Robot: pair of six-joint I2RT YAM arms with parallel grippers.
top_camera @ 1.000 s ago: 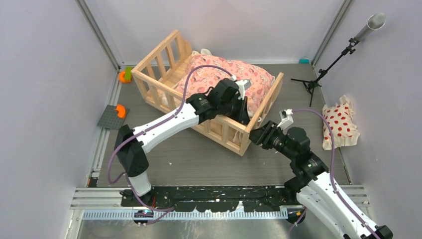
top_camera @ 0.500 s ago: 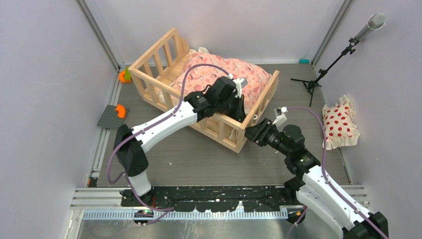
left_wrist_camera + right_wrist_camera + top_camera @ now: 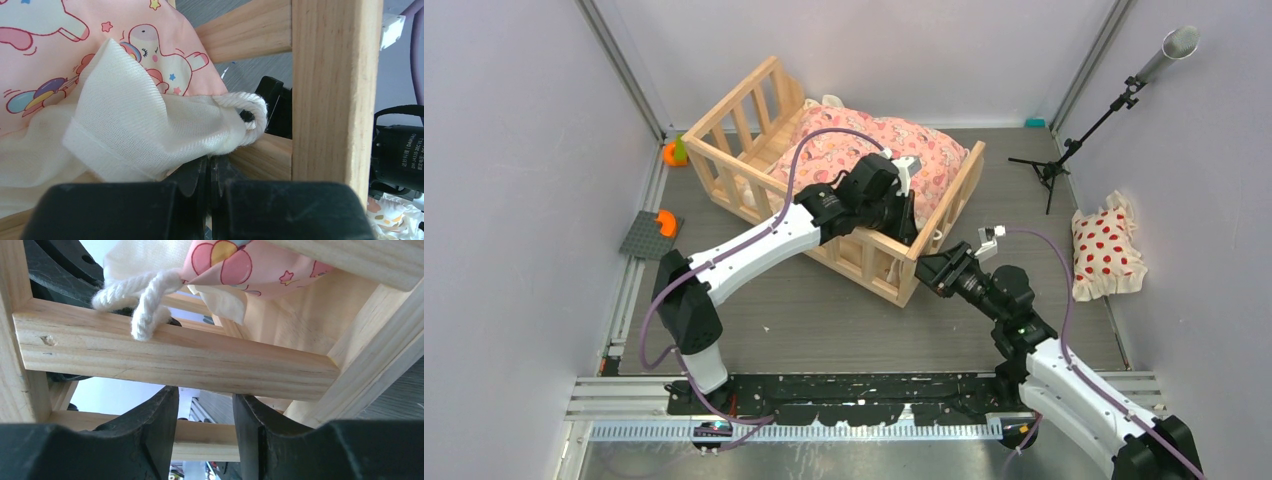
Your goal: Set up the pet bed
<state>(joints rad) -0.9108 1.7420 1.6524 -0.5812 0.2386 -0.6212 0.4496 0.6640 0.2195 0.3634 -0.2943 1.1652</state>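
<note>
The pet bed (image 3: 736, 112), a light wooden crib frame, stands mid-table with the pink cartoon-print cushion (image 3: 864, 150) lying in it. My left gripper (image 3: 912, 232) reaches inside the bed's near right corner. In the left wrist view it (image 3: 210, 162) is shut, pinching the cushion's cream tie cloth (image 3: 125, 125), and the white cord loop (image 3: 247, 107) lies by the corner post (image 3: 332, 90). My right gripper (image 3: 921, 268) sits outside that corner. In the right wrist view it (image 3: 202, 392) is open, its fingertips (image 3: 165, 400) against the underside of a rail (image 3: 200, 362), with the cord (image 3: 142, 300) draped over it.
A white pillow with red dots (image 3: 1107, 250) lies at the right wall. A black microphone stand (image 3: 1084, 135) rises at the back right. An orange and green toy (image 3: 674, 152) and a grey plate with an orange piece (image 3: 652, 235) sit at the left wall.
The bed and my left gripper have shifted a little left and back. My right gripper has followed leftward and now rests at the bed's near corner.
</note>
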